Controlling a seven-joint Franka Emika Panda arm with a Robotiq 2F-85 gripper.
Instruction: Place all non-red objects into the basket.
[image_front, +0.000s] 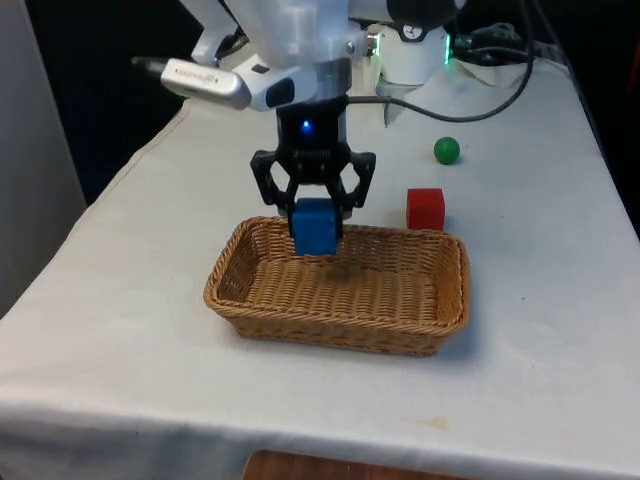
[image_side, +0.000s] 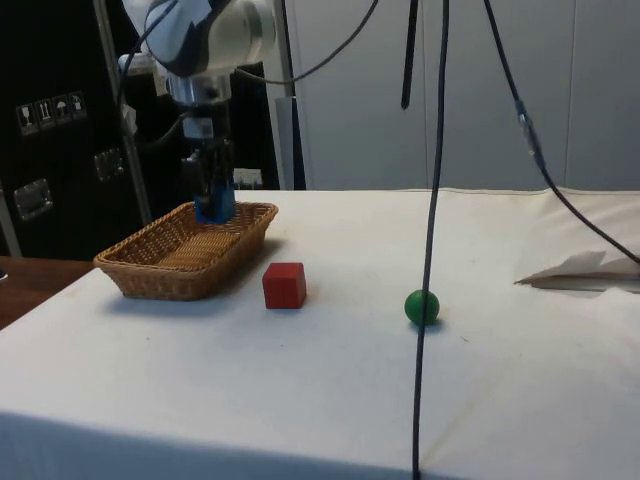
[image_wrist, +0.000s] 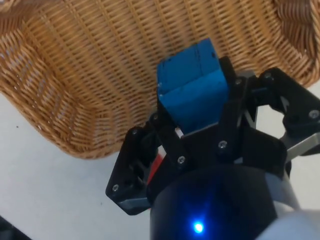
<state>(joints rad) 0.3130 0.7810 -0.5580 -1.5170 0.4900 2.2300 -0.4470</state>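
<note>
While the gripper hangs over the far rim of the wicker basket, its fingers are clamped on a blue block, held clear above the basket floor. Outside the basket, on the white cloth: one red cube, just beyond the far rim; one green ball, farther off, apart from the cube.

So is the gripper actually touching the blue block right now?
Touching. In the wrist view the gripper is clamped on the blue block, both fingers pressed against its sides, over the basket.
</note>
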